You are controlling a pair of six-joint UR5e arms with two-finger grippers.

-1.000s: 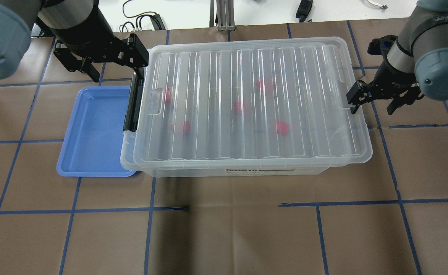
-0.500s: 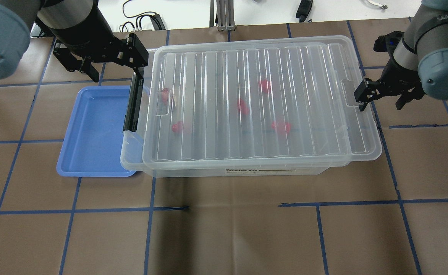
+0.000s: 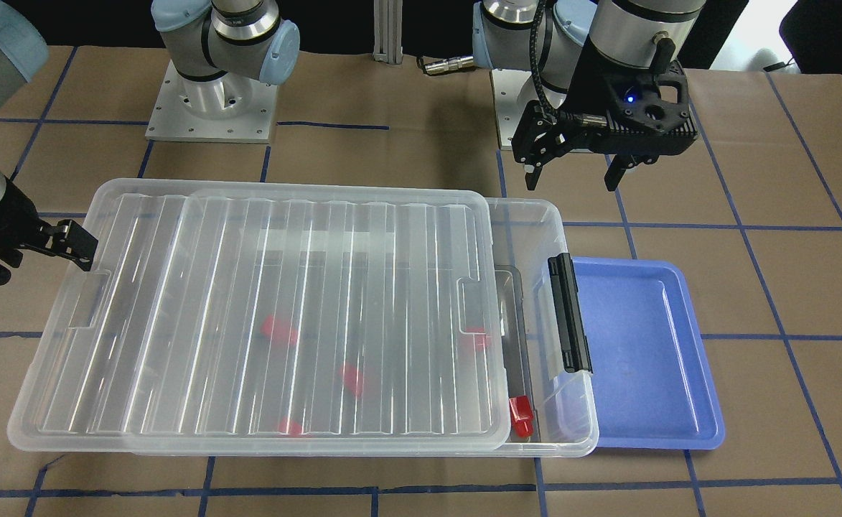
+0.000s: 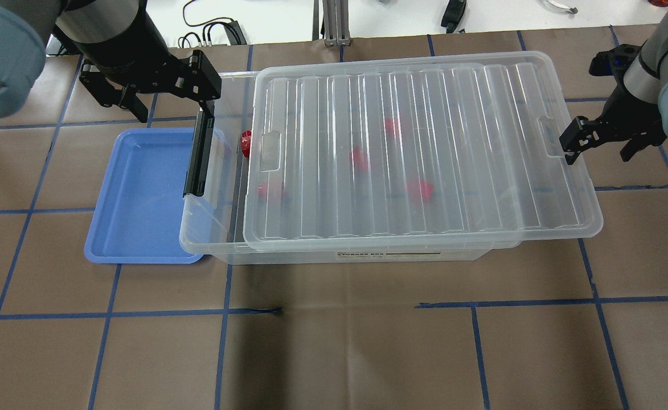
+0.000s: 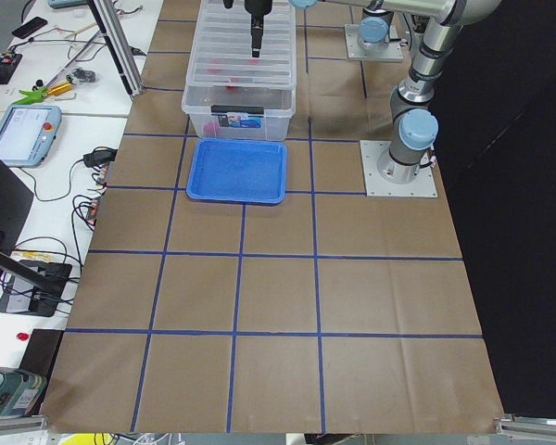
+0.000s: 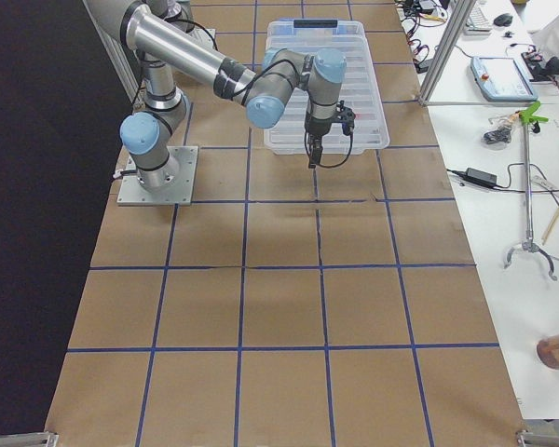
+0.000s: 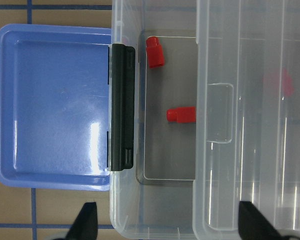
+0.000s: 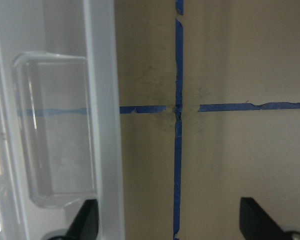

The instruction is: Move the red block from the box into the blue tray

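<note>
The ribbed translucent lid (image 4: 425, 165) has slid toward the robot's right across the clear plastic box (image 4: 211, 230). This bares a strip by the black latch bar (image 4: 197, 154), where a stubby red block (image 4: 246, 142) now lies uncovered. The glossy, round-cornered blue tray (image 4: 140, 188) sits just beside that end on the brown papered counter (image 4: 339, 341). The left end effector (image 3: 571, 181) hovers with fingers apart; the right end effector (image 4: 598, 154), also spread, is at the lid's far edge

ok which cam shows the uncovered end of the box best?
Left wrist: it looks straight down into the uncovered end, two red blocks bare by the latch. Overhead and front-facing show a narrow strip, one block clear. Side views too small; right wrist misses it.
</note>
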